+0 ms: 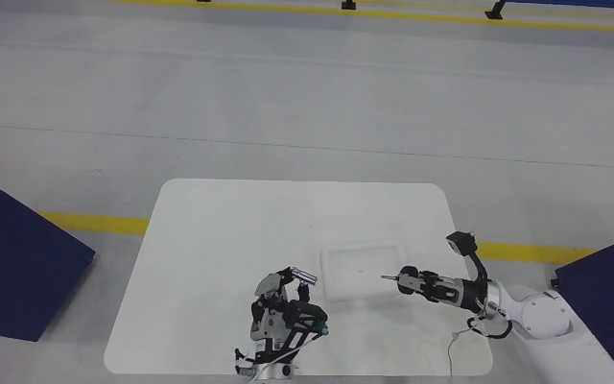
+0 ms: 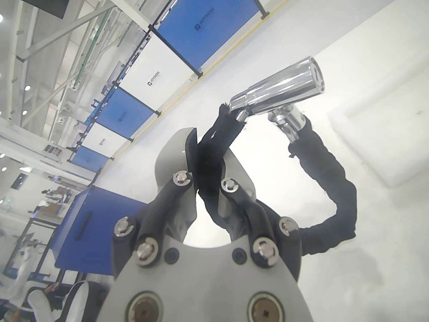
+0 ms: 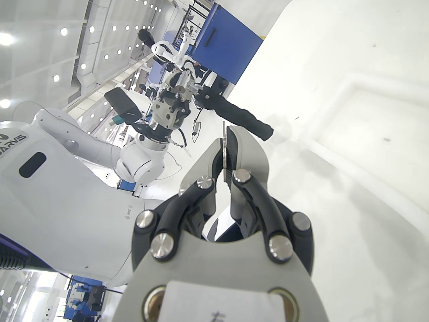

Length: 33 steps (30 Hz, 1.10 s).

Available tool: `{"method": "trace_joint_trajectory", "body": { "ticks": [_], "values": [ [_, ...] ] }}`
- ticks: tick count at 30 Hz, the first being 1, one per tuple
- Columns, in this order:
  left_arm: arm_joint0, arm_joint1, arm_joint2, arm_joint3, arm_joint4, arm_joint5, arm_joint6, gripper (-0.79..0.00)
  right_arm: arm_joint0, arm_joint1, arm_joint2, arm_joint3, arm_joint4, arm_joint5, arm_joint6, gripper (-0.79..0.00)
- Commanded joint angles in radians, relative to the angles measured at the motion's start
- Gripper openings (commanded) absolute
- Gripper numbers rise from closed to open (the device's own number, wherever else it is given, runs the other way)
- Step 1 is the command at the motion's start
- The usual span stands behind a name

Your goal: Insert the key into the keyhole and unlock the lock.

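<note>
The lock (image 2: 285, 93) is a shiny chrome cylinder on a black fabric-covered cable loop (image 2: 331, 182). My left gripper (image 2: 209, 155) is shut on that cable and holds the lock above the table's middle, its round keyhole face (image 2: 316, 76) pointing away towards the right arm. In the top view the lock (image 1: 303, 276) sits just left of a white tray. My right gripper (image 3: 226, 142) is shut on a thin metal key (image 3: 224, 140), held edge-on between the pads. In the top view this gripper (image 1: 403, 279) hovers over the tray's right side, with the key tip (image 1: 386, 277) pointing left towards the lock (image 3: 181, 83).
A shallow white foam tray (image 1: 331, 257) lies on the white table (image 1: 221, 230) between the two arms. Blue panels stand off the table at far left (image 1: 29, 264) and far right (image 1: 590, 278). The far half of the table is open surface.
</note>
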Motion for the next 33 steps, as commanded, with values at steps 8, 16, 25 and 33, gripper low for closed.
{"method": "trace_joint_trajectory", "body": {
  "ticks": [8,16,25,33],
  "values": [
    [-0.060,-0.044,0.035,0.056,0.038,0.018,-0.120,-0.785,-0.045,0.002,-0.003,-0.098,0.017,-0.009,0.041,-0.785],
    [-0.081,-0.062,0.045,0.077,0.033,0.026,-0.134,-0.785,-0.033,-0.008,-0.051,-0.152,-0.016,0.025,0.017,-0.785],
    [-0.083,-0.065,0.048,0.089,0.002,0.025,-0.087,-0.785,0.027,-0.031,-0.134,-0.161,-0.044,0.079,-0.064,-0.785],
    [-0.076,-0.060,0.045,0.088,-0.020,0.024,-0.054,-0.785,0.068,-0.047,-0.177,-0.142,-0.061,0.101,-0.102,-0.785]
  ]
}}
